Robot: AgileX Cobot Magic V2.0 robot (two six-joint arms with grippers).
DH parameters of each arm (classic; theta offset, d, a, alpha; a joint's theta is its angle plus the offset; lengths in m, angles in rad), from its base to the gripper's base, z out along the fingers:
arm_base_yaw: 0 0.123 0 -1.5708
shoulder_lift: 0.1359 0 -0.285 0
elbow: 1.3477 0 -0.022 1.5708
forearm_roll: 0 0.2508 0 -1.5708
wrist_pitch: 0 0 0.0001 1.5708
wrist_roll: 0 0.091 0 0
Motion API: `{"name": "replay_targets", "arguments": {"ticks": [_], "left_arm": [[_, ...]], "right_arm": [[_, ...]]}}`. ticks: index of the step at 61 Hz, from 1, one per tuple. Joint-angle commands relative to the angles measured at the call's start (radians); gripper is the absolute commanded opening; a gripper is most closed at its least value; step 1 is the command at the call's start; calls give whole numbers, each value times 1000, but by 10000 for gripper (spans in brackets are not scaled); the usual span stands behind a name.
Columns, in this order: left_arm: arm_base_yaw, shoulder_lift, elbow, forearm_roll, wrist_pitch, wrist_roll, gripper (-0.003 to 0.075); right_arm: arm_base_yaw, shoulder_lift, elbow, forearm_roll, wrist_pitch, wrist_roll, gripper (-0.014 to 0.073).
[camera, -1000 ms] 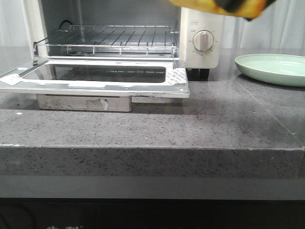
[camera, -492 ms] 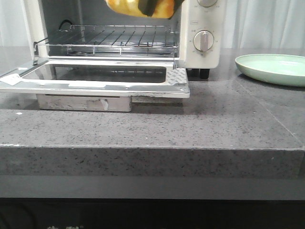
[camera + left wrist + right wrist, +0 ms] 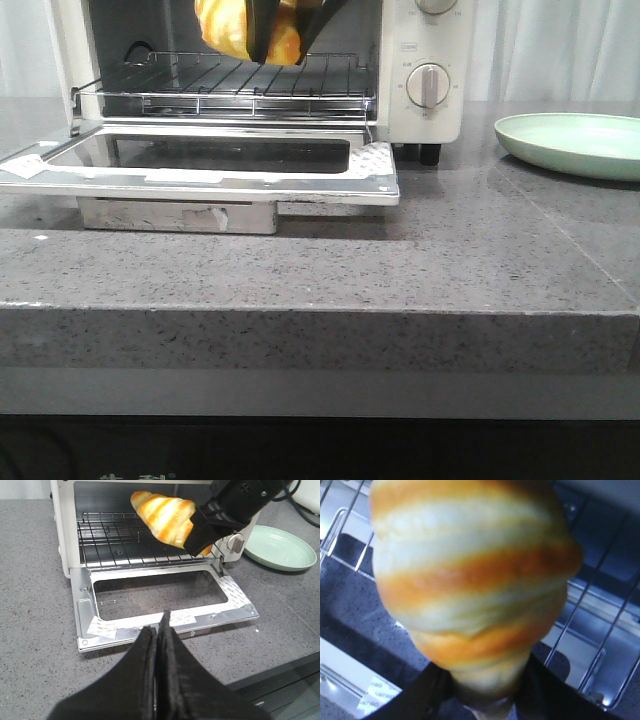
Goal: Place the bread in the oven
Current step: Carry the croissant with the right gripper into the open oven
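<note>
Right gripper (image 3: 200, 530) clamping glossy golden-orange striped bread roll (image 3: 165, 517), hanging above wire rack (image 3: 130, 542) of cream-white toaster oven (image 3: 425, 60), door down. Advice: lowering gently onto rack centre before releasing. Left gripper (image 3: 159, 630) idling closed, empty.

Front view: oven (image 3: 420, 100) is cut by the frame at 12 o'clock; its top is out of view and its upper dial is partly cut off. The bread (image 3: 240, 30) is also cut there, and the right gripper (image 3: 285, 35) shows only as dark fingers across it; the arm is out of frame. The green plate (image 3: 570, 145) is cut at 3 o'clock.

Right wrist view: bread (image 3: 470, 575) is out of focus and fills most of the frame, hiding most of the wire rack (image 3: 605, 630). Finger contact is mostly hidden beneath it.

Left wrist view: left gripper (image 3: 157, 680) blocks the near counter (image 3: 30, 630); its base is cut at 6 o'clock.
</note>
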Motion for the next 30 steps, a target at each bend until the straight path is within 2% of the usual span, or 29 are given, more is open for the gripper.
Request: {"name": "replay_targets", "arguments": {"ticks": [1, 30], "left_arm": [[2, 5, -26, -15, -76, 0, -18], [2, 5, -26, -15, -76, 0, -18]], "right_arm": [[-20, -47, -46, -18, -71, 2, 132], [-26, -41, -46, -37, -97, -8, 133]]}}
